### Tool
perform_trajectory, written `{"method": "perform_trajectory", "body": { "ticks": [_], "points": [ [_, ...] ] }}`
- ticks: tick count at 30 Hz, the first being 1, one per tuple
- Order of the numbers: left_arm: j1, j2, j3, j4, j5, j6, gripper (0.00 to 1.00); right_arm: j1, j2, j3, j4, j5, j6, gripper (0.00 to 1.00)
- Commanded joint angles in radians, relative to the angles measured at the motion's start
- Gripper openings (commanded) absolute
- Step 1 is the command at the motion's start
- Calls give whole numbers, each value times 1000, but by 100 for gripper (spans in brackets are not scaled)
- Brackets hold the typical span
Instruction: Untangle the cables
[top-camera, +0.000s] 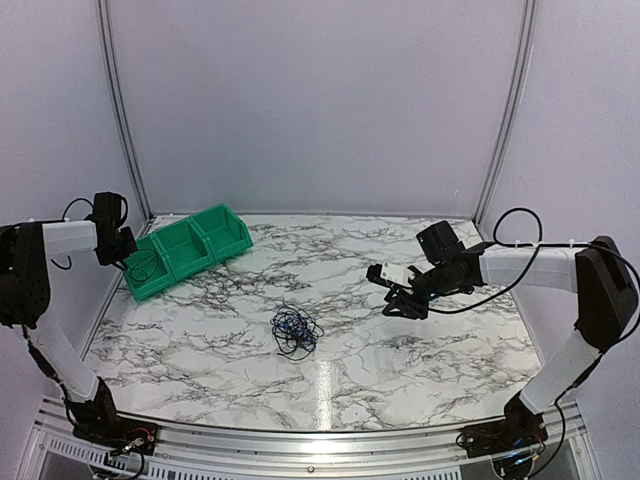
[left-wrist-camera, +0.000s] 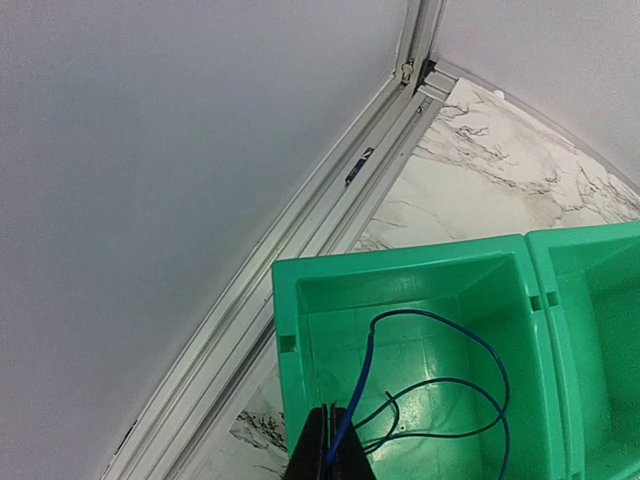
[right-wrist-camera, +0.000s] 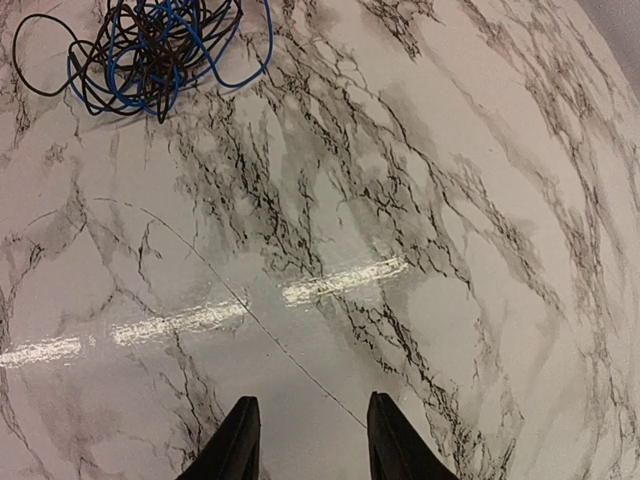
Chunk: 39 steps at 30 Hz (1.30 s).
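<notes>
A small knot of black and blue cables (top-camera: 296, 331) lies on the marble table (top-camera: 330, 380) near the middle; it also shows at the top left of the right wrist view (right-wrist-camera: 140, 50). My left gripper (top-camera: 128, 262) hangs over the leftmost green bin (top-camera: 150, 270) and is shut on a blue cable (left-wrist-camera: 360, 385). That cable loops down into the bin (left-wrist-camera: 300, 310), beside a dark strand (left-wrist-camera: 450, 382) on the bin floor. My right gripper (right-wrist-camera: 305, 445) is open and empty above bare marble, to the right of the knot (top-camera: 400, 300).
Three joined green bins (top-camera: 190, 245) stand at the back left by the wall rail (left-wrist-camera: 330, 200). White enclosure walls close the back and both sides. A metal rail (top-camera: 300, 440) runs along the near edge between the arm bases.
</notes>
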Motion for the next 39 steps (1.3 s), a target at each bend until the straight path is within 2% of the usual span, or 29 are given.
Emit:
{"method": "perform_trajectory", "body": {
  "ticks": [1, 4, 13, 20, 32, 39],
  "points": [
    [-21, 11, 38, -10, 54, -8, 0, 11, -12, 31, -19, 10, -13, 38],
    [-39, 12, 49, -33, 60, -19, 0, 11, -12, 31, -22, 13, -13, 38],
    [-92, 24, 35, -87, -93, -113, 0, 11, -10, 31, -23, 22, -15, 38],
    [-115, 105, 69, -126, -62, -120, 0, 11, -6, 33, -26, 23, -15, 37],
    [-116, 148, 90, -159, -58, -92, 0, 11, -9, 34, -31, 26, -16, 37],
    [-116, 105, 79, -170, -90, -66, 17, 11, -19, 34, -34, 26, -18, 37]
  ]
}}
